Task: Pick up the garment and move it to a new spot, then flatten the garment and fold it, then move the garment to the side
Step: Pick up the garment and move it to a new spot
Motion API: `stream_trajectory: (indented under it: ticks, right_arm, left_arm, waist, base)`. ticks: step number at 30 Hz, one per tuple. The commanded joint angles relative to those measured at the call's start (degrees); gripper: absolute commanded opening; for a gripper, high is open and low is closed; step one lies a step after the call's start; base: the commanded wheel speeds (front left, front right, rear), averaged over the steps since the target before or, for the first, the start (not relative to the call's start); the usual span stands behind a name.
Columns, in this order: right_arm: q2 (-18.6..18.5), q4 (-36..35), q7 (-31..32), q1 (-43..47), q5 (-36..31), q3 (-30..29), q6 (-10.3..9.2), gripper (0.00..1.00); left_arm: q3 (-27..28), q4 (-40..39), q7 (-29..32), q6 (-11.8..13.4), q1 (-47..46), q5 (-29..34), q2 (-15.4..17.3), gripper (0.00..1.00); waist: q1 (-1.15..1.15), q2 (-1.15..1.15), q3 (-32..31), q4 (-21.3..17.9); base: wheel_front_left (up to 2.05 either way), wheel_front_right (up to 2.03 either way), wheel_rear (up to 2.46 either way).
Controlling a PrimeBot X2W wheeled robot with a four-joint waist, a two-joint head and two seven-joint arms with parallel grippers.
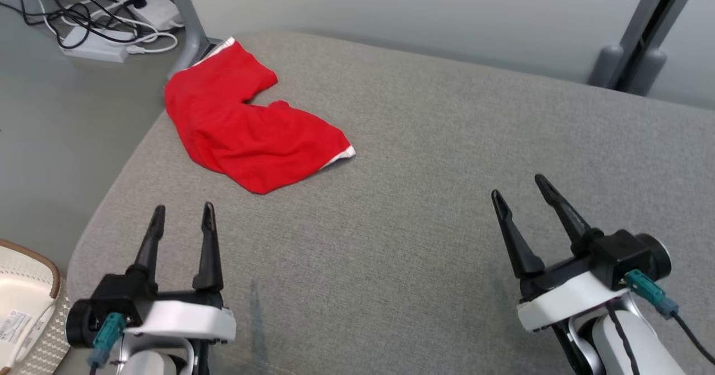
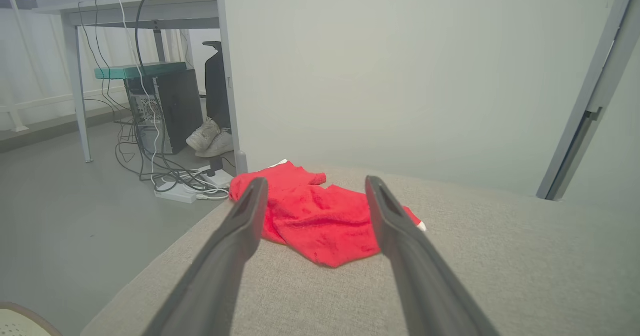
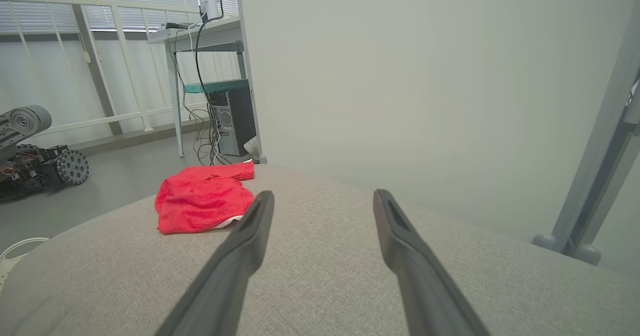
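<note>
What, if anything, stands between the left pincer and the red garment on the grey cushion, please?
Nothing visible does. The left pincer, open, points toward the red garment, and the strip of grey cushion between them is bare. The garment lies crumpled near the cushion's far left edge, apart from the pincer.

Left pincer (image 1: 184, 213) and right pincer (image 1: 519, 188) both spread wide, holding nothing
</note>
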Motion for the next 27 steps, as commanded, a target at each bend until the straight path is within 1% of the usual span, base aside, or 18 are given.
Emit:
stream_trajectory:
  ticks: [1,5,8,11,15,20,21,24,27]
  right_arm:
    - [-0.6,-0.9,0.0,-1.4,-0.4,-0.1,-0.03,1.0]
    - [-1.6,-2.8,0.6,-2.9,-1.2,-0.2,-0.03,1.0]
    - [-2.6,-5.4,1.8,-4.4,-1.8,0.3,-0.03,1.0]
    - [-3.8,-8.5,3.4,-5.7,-2.4,0.3,-0.03,1.0]
    - [-4.9,-12.2,5.2,-6.9,-2.8,-0.1,-0.03,1.0]
    - [-5.7,-15.3,6.7,-7.7,-3.4,0.0,-0.03,1.0]
    - [-6.0,-15.9,6.8,-7.7,-3.4,0.1,-0.03,1.0]
    - [-6.0,-16.5,6.8,-7.6,-3.5,-0.3,-0.03,1.0]
    - [-6.0,-17.0,6.7,-7.0,-3.6,-0.6,-0.03,1.0]
  left_arm:
    - [1.1,0.3,-0.2,-0.7,-2.3,0.2,0.2,1.0]
    - [2.5,1.8,-0.2,-2.0,-5.8,-0.2,0.2,1.0]
    - [3.5,5.7,-0.1,-3.8,-10.5,-0.5,0.9,1.0]
    - [3.2,11.4,0.4,-4.7,-16.2,0.2,2.5,1.0]
    - [3.2,17.7,5.2,-5.6,-24.4,-0.8,4.2,1.0]
    - [3.0,25.9,13.1,-7.4,-33.0,-2.7,6.2,1.0]
    - [3.6,29.1,15.6,-7.7,-35.6,-3.6,7.1,1.0]
    - [3.3,33.5,17.9,-7.5,-38.8,-3.1,8.9,1.0]
    - [3.1,37.2,19.5,-7.1,-41.4,-2.8,10.0,1.0]
  waist:
    - [0.0,0.0,3.7,-2.4]
    - [0.0,0.0,7.2,-3.9]
    - [0.0,0.0,10.9,-5.4]
    - [0.0,0.0,14.4,-6.8]
    - [0.0,0.0,18.1,-8.2]
    - [0.0,0.0,21.0,-9.7]
    - [0.0,0.0,21.8,-10.5]
    - [0.0,0.0,22.9,-11.6]
    - [0.0,0.0,23.7,-12.5]
  base:
    - [0.0,0.0,0.0]
    - [0.0,0.0,0.0]
    - [0.0,0.0,0.0]
    - [0.0,0.0,0.0]
    - [0.0,0.0,0.0]
    - [0.0,0.0,0.0]
    - [0.0,0.0,0.0]
    - [0.0,0.0,0.0]
    - [0.0,0.0,0.0]
